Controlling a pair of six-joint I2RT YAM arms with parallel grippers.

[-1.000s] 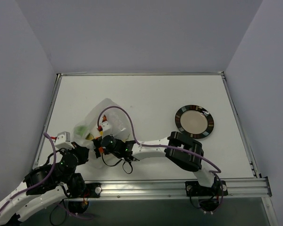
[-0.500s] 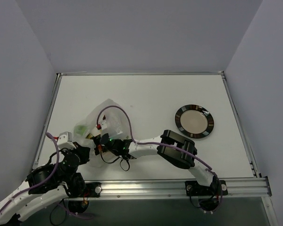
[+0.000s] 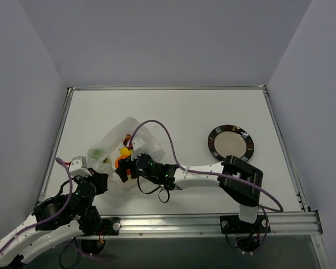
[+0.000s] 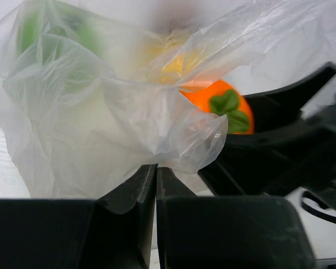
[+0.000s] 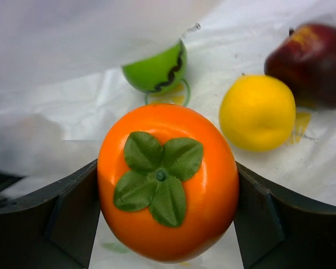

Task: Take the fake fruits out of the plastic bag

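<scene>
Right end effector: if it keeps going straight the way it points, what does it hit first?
The orange persimmon, sitting right between its fingers. Past that, probably the green fruit lying on the plastic bag; depth is unclear.

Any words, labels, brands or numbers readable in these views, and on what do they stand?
None can be read.
The plastic bag carries only printed yellow-green citrus shapes, no words.
The green fruit bears a black wavy line, not lettering.
The orange fruit, yellow fruit, dark red fruit and plate show no text.
</scene>
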